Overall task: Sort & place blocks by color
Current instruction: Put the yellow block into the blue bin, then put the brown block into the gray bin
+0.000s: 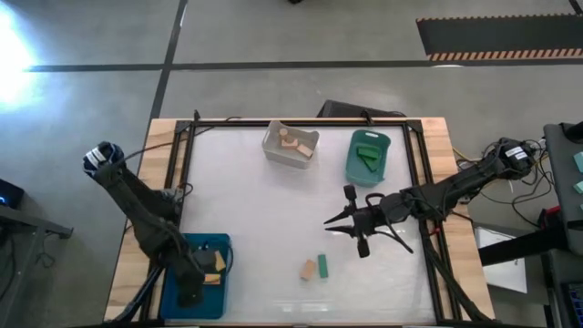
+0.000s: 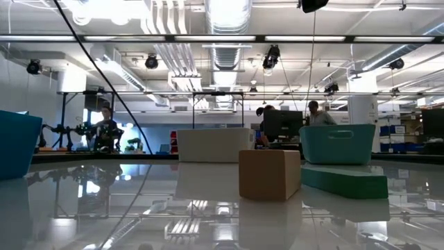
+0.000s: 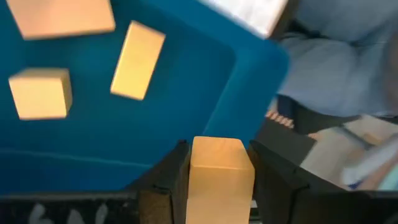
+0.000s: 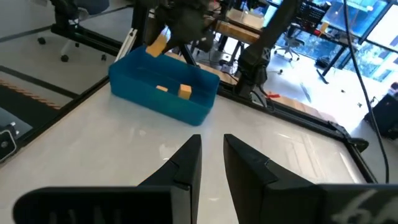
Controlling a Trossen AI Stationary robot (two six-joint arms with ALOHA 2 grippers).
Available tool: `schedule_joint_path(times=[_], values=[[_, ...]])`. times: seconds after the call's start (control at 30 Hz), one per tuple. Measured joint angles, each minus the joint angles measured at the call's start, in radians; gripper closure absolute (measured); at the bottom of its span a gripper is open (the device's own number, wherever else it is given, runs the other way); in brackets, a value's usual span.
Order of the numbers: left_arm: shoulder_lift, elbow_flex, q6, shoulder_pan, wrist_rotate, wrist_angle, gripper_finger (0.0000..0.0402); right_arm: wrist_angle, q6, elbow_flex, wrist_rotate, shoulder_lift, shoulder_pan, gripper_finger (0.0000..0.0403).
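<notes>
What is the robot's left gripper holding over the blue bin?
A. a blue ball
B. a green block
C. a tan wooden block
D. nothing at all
C: in the left wrist view, a tan wooden block sits squeezed between the left gripper fingers, above the blue bin, where other tan blocks already lie.
</notes>
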Motion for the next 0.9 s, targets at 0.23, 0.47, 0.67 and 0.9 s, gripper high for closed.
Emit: schedule_joint_path(times=[0.23,0.47,0.67,0.9], values=[[0.147,-0.020,-0.014,-0.078,0.001,-0.005,0.0286,0.002,0.044,0.000,0.001,0.000,-0.023,0.0344],[0.299,-0.022,0.094,-0.083,0.016,-0.038,0.0285,0.008,0.045,0.000,0.001,0.000,-0.042,0.0344],[0.346,-0.022,0.145,-0.084,0.018,-0.045,0.0237,0.010,0.070,0.000,0.002,0.000,-0.055,0.0344],[0.335,-0.021,0.145,-0.084,0.022,-0.060,0.0227,0.009,0.097,0.000,0.001,0.000,-0.054,0.0344]])
